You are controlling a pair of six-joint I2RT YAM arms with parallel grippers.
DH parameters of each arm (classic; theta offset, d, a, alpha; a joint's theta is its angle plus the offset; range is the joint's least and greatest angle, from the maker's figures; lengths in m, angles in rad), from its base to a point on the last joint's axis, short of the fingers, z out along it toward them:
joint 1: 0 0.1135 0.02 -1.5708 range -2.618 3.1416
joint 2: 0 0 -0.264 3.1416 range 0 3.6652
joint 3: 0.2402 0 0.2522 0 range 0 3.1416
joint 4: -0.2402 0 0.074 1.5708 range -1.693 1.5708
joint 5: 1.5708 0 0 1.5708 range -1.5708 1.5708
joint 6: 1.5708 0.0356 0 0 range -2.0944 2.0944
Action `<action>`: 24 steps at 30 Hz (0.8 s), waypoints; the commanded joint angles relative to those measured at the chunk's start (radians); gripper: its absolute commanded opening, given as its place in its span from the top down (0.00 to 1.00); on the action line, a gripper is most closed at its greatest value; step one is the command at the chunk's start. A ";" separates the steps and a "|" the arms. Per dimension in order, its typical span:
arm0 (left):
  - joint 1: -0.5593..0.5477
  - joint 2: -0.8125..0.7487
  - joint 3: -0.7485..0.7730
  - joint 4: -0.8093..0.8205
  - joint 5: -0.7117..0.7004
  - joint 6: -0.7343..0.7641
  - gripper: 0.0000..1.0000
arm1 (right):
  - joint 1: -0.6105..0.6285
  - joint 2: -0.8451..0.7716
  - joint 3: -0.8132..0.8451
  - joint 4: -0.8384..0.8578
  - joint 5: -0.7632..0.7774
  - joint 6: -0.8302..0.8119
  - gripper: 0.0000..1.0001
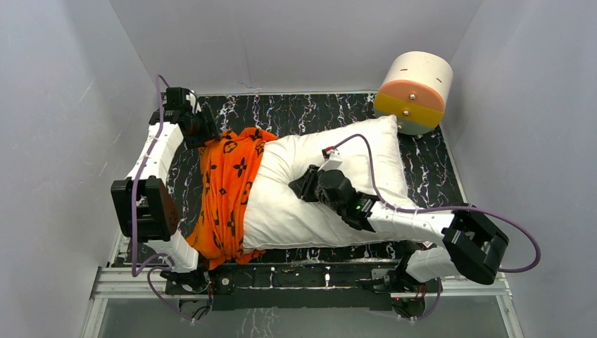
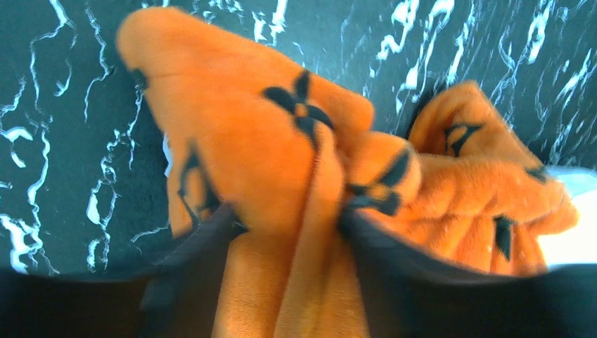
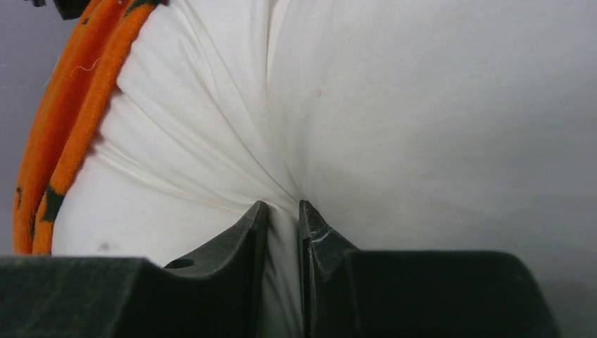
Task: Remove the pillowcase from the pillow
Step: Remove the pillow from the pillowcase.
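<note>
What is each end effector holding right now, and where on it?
The left end effector holds nothing, its jaws open around a bunched fold of the pillowcase at its far corner. The right end effector pinches a fold of the pillow on its bare top.

I'm looking down on a black worktop [image 1: 310, 113] veined with white like marble. A big white pillow [image 1: 281, 211] lies slantwise across it, from the near left part up toward the far right corner, and covers most of the middle. The orange pillowcase [image 1: 229, 190], printed with black motifs, is bunched around the pillow's left end. Its folds spill onto the worktop beside the left edge, running from close to the far edge down to the near edge. At the far right corner a white-and-orange drum [image 1: 415, 88] sits tilted, just beside the pillow's far corner. I can't tell whether the two touch.
</note>
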 commanded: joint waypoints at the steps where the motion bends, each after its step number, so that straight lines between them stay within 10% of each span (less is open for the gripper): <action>1: 0.031 -0.117 -0.031 0.016 -0.087 0.010 0.15 | -0.001 0.114 -0.037 -0.556 0.067 0.020 0.70; 9: 0.061 -0.321 -0.156 0.049 -0.239 -0.073 0.02 | -0.167 0.110 0.077 -0.613 0.104 -0.138 0.70; 24: 0.098 -0.681 -0.671 0.176 0.080 -0.365 0.02 | -0.354 -0.110 0.033 -0.681 0.097 -0.364 0.70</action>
